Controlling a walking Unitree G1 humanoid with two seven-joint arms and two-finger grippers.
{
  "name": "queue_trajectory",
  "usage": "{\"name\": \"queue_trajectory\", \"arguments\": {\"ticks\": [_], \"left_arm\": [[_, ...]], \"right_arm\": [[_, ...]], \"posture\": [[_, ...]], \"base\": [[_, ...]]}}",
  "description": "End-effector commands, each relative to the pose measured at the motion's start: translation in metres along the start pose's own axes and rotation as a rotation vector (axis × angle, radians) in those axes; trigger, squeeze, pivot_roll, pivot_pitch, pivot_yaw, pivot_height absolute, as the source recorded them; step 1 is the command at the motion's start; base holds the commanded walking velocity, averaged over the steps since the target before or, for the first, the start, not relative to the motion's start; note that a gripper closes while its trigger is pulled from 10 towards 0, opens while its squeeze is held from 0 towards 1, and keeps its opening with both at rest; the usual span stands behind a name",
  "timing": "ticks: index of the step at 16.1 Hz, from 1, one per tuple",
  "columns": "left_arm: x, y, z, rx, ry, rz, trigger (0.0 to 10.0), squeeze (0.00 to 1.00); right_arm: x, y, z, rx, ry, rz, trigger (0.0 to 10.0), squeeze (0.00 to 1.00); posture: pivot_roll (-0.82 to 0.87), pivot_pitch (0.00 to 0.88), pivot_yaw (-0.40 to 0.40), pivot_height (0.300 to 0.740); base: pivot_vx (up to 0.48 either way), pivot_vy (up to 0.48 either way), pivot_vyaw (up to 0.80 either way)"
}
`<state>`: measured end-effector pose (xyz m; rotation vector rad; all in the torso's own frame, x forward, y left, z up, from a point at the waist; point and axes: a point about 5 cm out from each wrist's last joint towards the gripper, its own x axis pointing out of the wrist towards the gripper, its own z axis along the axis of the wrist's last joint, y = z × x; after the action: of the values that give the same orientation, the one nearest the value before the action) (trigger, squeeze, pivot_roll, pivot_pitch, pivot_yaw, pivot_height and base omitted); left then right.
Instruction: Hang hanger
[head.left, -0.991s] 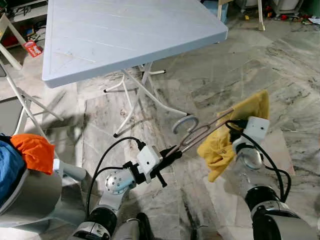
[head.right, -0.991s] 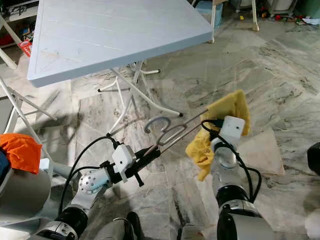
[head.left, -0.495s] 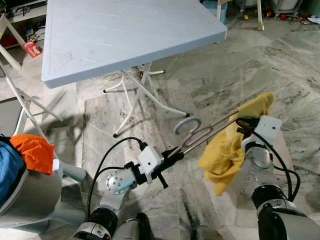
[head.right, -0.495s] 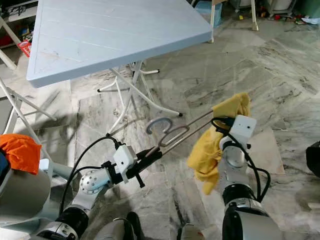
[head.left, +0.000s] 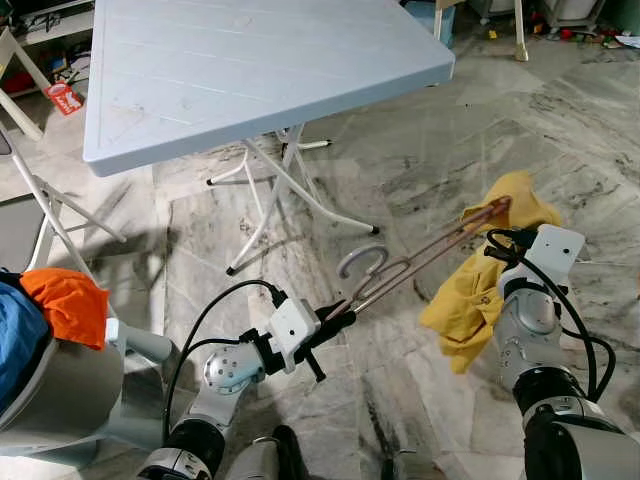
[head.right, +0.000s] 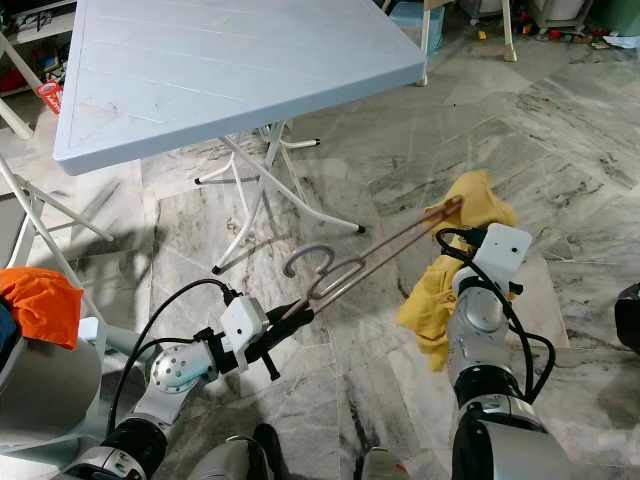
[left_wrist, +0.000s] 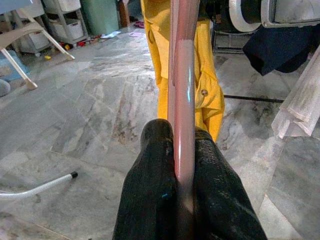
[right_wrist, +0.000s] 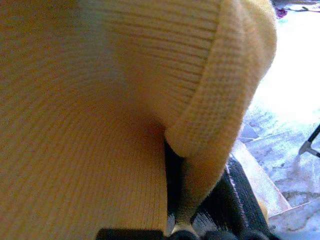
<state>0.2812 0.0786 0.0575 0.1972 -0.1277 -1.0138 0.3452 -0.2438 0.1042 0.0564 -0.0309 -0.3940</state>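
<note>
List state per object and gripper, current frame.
hanger: held in the air, one end pinched, far end in front of the garment
yellow garment: off the hanger, behind its far end, hanging down, gripped
left gripper: shut on the hanger
right gripper: shut on the yellow garment
folding table: upright, unfolded
orange cloth: bunched up at the robot's left

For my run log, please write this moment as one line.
left pincer: shut on hanger | right pincer: holds yellow garment | hanger tip out of garment
</note>
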Motion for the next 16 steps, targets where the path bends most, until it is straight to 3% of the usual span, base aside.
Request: {"name": "queue_trajectory", "arguments": {"ticks": [1,2,6,9,13,16], "left_arm": [[-0.004,-0.003,-0.005,-0.002,0.027,-0.013,0.0,0.00],[-0.008,-0.007,-0.011,-0.023,0.052,-0.043,0.0,0.00],[-0.002,-0.012,-0.007,-0.059,0.037,-0.161,0.0,0.00],[0.000,-0.009,-0.005,-0.089,0.029,-0.146,0.0,0.00],[-0.008,0.007,-0.006,-0.184,-0.013,0.089,0.0,0.00],[-0.026,0.028,-0.023,-0.347,0.029,0.414,0.0,0.00]], "right_arm": [[0.003,0.004,0.011,0.012,-0.053,0.004,0.0,0.00],[0.013,-0.003,0.037,0.020,-0.144,-0.037,0.0,0.00],[0.021,-0.014,0.040,0.060,-0.097,-0.138,0.0,0.00],[0.024,-0.018,0.039,0.059,-0.062,-0.171,0.0,0.00],[0.013,-0.030,0.009,0.033,0.062,-0.218,0.0,0.00],[-0.011,-0.037,-0.035,-0.029,0.205,-0.193,0.0,0.00]], "posture": [[-0.15,0.169,0.084,0.740],[-0.16,0.166,0.082,0.740],[-0.16,0.162,0.079,0.740],[-0.15,0.158,0.074,0.740],[-0.14,0.159,0.073,0.740],[-0.14,0.160,0.071,0.740]], "base": [[0.000,0.000,0.00],[0.000,0.000,0.00],[0.000,0.000,0.00],[0.000,0.000,0.00],[0.000,0.000,0.00],[0.000,0.000,0.00]]}}
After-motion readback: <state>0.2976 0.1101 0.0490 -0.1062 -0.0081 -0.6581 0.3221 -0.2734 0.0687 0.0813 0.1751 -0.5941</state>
